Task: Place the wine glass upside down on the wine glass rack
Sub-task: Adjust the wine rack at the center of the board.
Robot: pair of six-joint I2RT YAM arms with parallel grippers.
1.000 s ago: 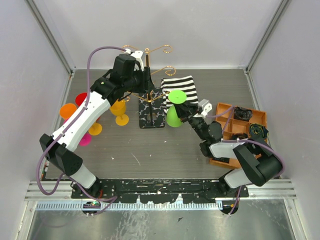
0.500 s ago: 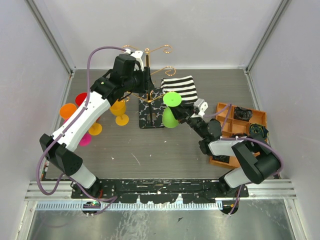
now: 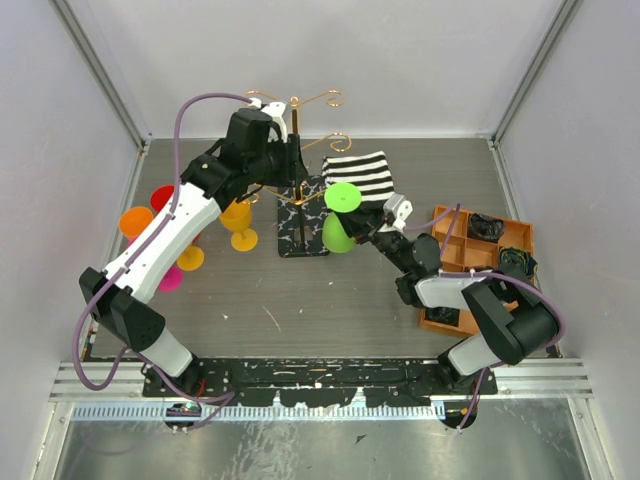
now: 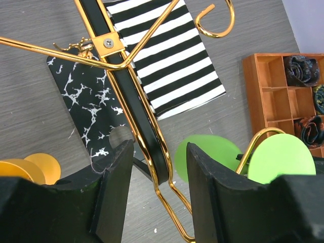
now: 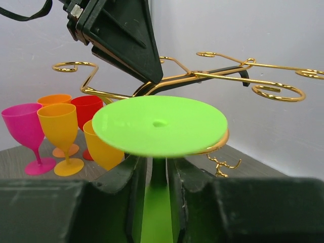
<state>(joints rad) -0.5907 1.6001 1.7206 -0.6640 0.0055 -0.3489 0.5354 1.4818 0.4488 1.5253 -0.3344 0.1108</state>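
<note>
The green wine glass (image 3: pixel 338 214) has crept in toward the wine glass rack (image 3: pixel 312 243) over the last second. It was hanging a little way off the rack's right side and now sits just beside it, foot up and bowl down, lifted off the table. The right gripper (image 3: pixel 373 232) carries it, its fingers (image 5: pixel 132 192) pinching the stem right under the flat foot, and the grip has opened slightly.

From the right wrist, the foot lies level with one gold scroll-ended arm (image 5: pixel 218 143), which curls just under the foot's far edge. From the left wrist, the same curl shows right against the foot, though I can't say whether they touch. So the glass looks to be at the mouth of an arm, not yet hung. To my eye the stem still has to slide in along the wire until the foot rests on it.

The left gripper (image 4: pixel 159 150) hasn't budged. It sits high on the rack with its jaws either side of the black post (image 4: pixel 144 126), and I can't tell whether they press the post or only bracket it. Either way it seems to be there to steady the rack, which looks thin and top-heavy enough to rock if the foot catches the curl.

The other glasses (image 3: pixel 238 217), orange, yellow, red and pink, stand upright well to the left of the rack. The striped cloth (image 3: pixel 366 172) lies behind it on the right.
</note>
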